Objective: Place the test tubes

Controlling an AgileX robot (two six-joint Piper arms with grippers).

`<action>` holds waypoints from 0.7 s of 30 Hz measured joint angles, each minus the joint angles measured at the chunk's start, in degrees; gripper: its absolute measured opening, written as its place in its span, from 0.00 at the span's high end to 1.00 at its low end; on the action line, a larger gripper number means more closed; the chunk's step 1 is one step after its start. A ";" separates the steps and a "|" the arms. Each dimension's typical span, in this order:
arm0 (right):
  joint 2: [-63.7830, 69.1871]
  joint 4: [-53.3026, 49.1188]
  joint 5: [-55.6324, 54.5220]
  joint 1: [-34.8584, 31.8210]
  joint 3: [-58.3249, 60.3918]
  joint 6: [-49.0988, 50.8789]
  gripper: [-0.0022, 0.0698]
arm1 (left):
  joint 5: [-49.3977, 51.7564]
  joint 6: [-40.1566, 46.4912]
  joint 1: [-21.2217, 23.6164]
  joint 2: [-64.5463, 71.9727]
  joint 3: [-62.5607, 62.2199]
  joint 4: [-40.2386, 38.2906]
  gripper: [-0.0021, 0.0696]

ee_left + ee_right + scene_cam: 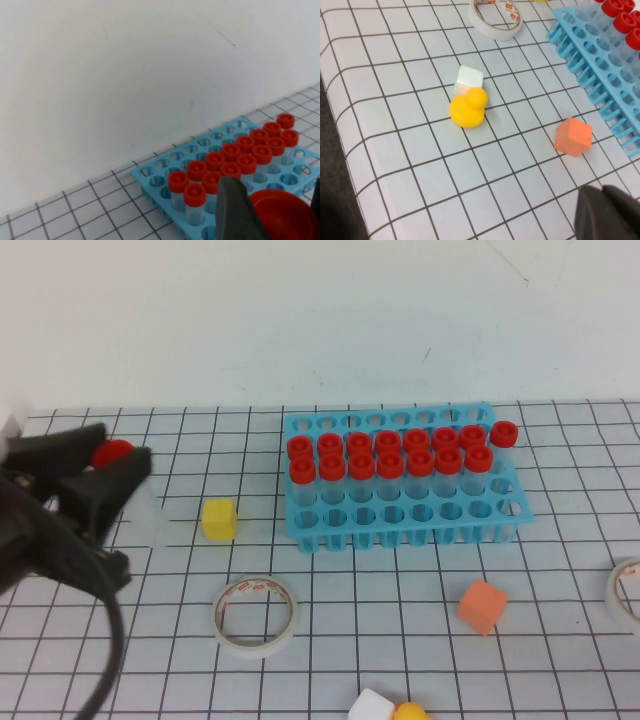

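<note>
One test tube (112, 453): apparently clasped by left gripper (122, 454), left of rack (400, 537).
Right gripper (605, 210): clenched, near orange cube (573, 136).
Next: carry to free hole.

Black left claw (122, 448) (matte), black cable (117, 638)

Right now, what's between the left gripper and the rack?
High view: a yellow cube. Left gripper holds a tube, far left; right gripper, shut, near orange cube.
</note>
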 joint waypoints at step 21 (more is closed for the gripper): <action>0.00 0.00 0.33 0.00 0.00 0.00 0.97 | -19.78 -63.02 -34.75 23.05 -19.65 56.23 0.60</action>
